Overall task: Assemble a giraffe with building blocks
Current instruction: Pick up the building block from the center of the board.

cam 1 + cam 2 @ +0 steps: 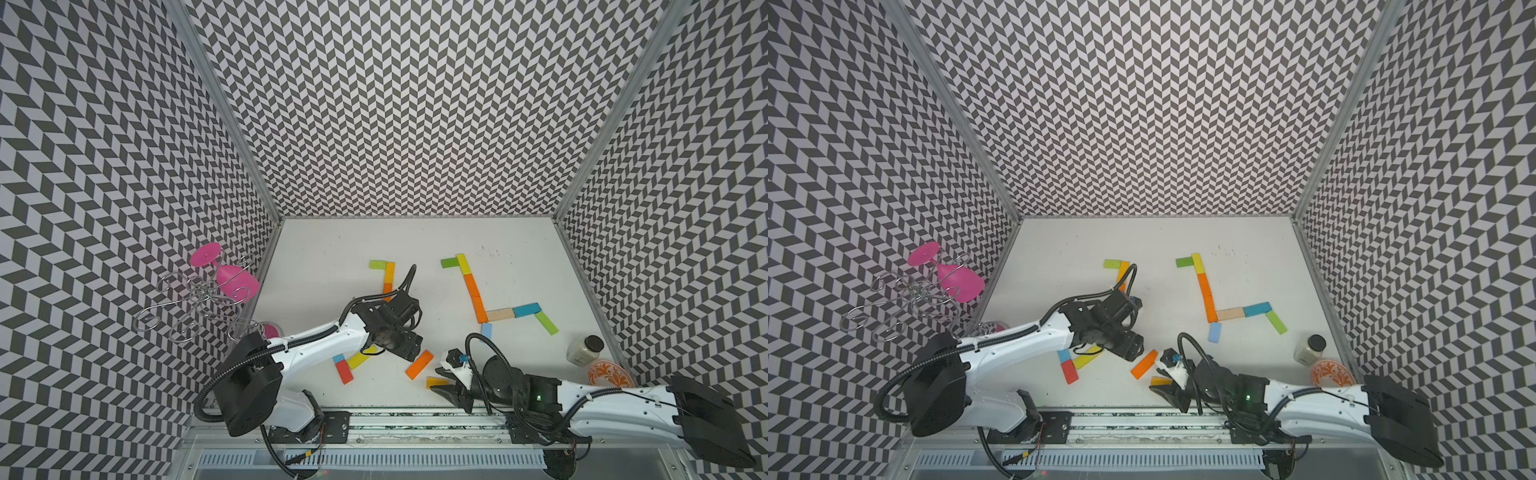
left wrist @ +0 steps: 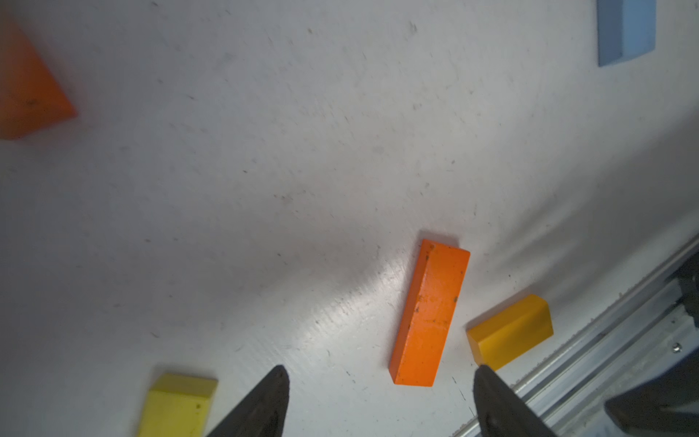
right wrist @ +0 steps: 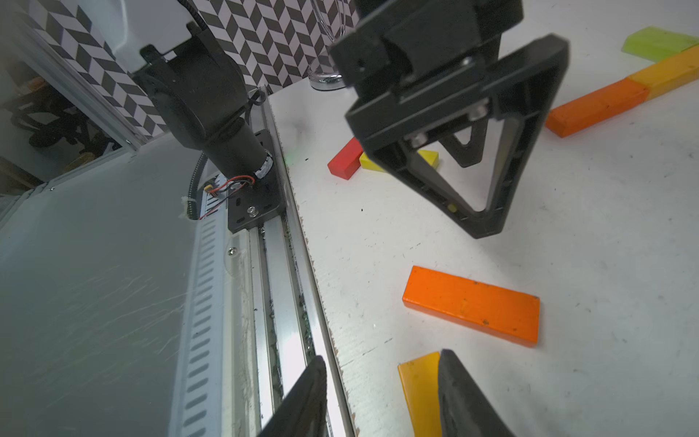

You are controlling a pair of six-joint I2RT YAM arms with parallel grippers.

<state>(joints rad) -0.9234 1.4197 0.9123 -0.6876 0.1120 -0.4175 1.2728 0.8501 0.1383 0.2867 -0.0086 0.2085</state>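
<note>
Left hand (image 2: pixel 380 374) lining up over the loose orange block (image 2: pixel 431 314) for my unfinished giraffe (image 1: pixel 388 275).

My left hand hangs empty above the counter (image 1: pixel 332 257) with its jaws spread wide; the orange block lies flat just ahead of the fingertips, so I judge this to be the pick for the next neck or body piece. The next move calls for coming down squarely across the block's narrow sides, then carrying it back to the unfinished giraffe, which so far is only a green head and a short neck beside the finished giraffe (image 1: pixel 478 297). My right hand (image 3: pixel 382 355) is parted only narrowly and grips nothing, with one finger above the amber block (image 3: pixel 420 393). It sits close to the front rail (image 3: pixel 287 265) and to my pick, so room there is tight. The open room is mid-counter.
</note>
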